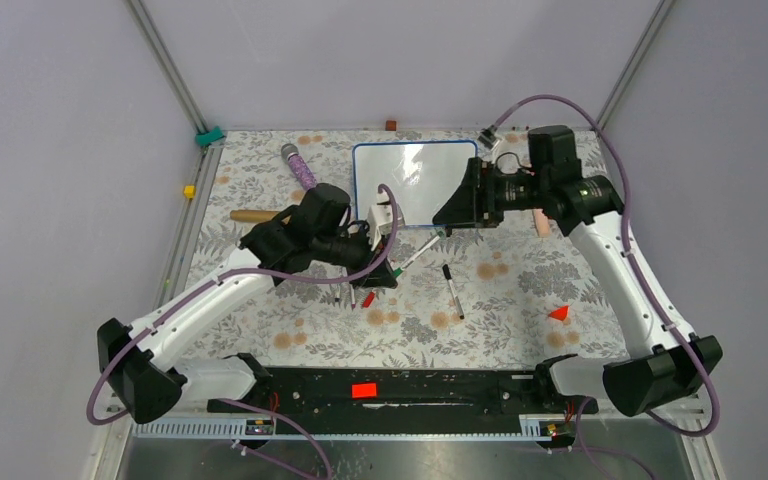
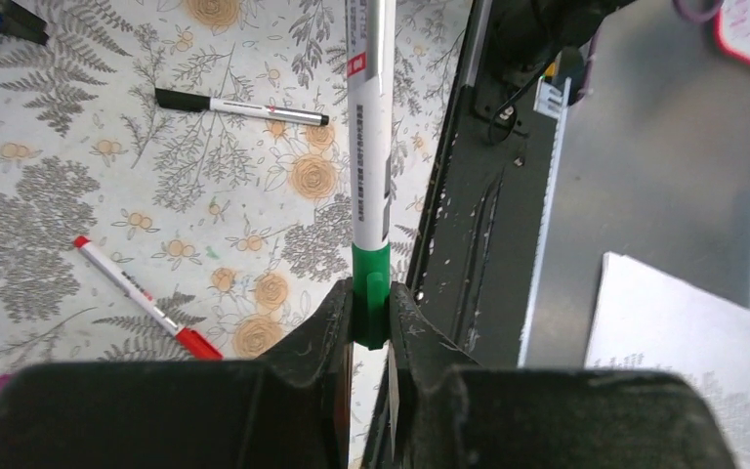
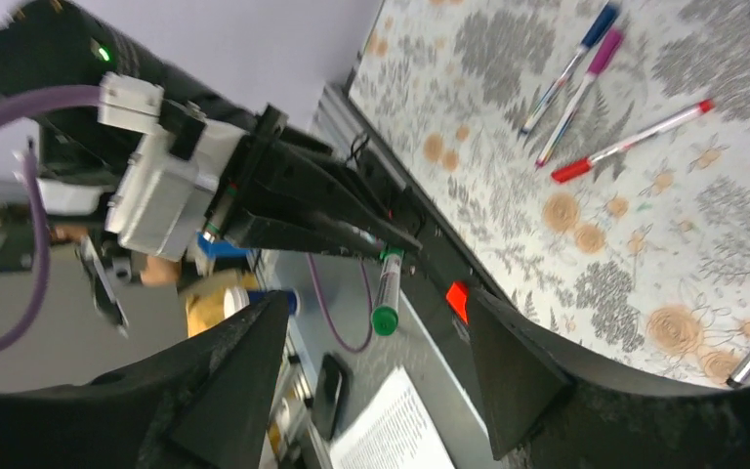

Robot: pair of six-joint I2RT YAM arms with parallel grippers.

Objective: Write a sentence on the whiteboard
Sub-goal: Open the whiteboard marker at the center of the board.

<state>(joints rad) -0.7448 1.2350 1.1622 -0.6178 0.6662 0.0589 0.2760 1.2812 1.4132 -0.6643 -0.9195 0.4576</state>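
Whiteboard [image 1: 415, 185], blue-framed, lies at the far middle of the floral mat [image 1: 500, 300]; any writing on it is indiscernible. Left gripper [image 2: 371, 313] clamps a green marker [image 2: 369, 147] near the board's near-left corner. Right gripper [image 3: 376, 298], fingers spread wide, is at the board's right edge.

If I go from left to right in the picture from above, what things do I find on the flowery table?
First the wooden rod → purple cylinder → whiteboard → red triangle piece.
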